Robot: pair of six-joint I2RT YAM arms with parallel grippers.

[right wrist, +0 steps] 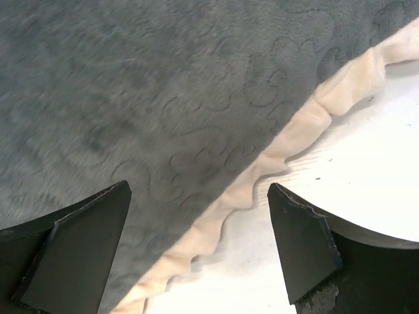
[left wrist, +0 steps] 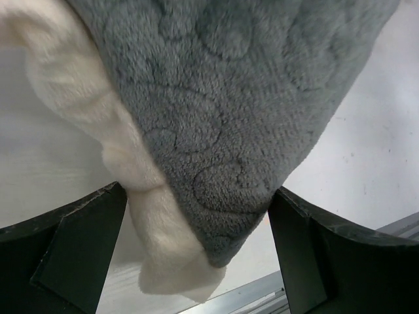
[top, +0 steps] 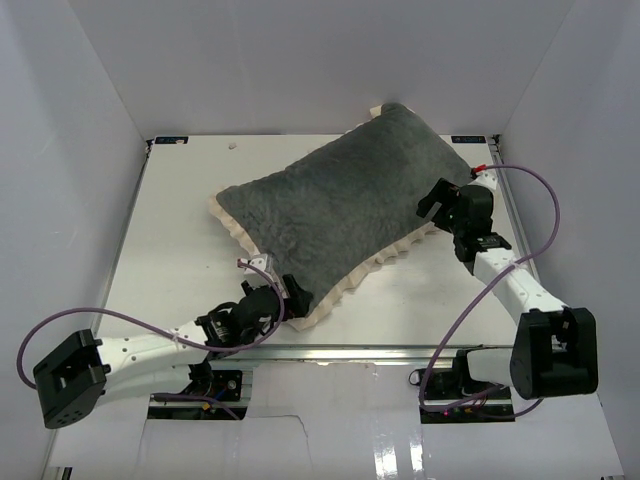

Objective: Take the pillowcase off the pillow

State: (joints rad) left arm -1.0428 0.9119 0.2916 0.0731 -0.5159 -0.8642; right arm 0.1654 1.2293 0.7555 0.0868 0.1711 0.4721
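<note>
The pillowcase (top: 340, 205) lies diagonally on the table, dark grey plush face up, with its cream frill (top: 362, 272) along the near edge. The pillow is hidden inside it. My left gripper (top: 281, 284) is open at the near corner. In the left wrist view the grey corner (left wrist: 222, 131) and frill (left wrist: 167, 261) hang between the spread fingers of the gripper (left wrist: 196, 190), not pinched. My right gripper (top: 436, 203) is open over the right end. In the right wrist view the grey face (right wrist: 144, 98) and frill (right wrist: 262, 170) lie below the gripper (right wrist: 200, 186).
The white table (top: 170, 230) is boxed in by white walls at the left, back and right. A metal rail (top: 350, 350) runs along the near edge. Purple cables (top: 545, 215) loop beside both arms.
</note>
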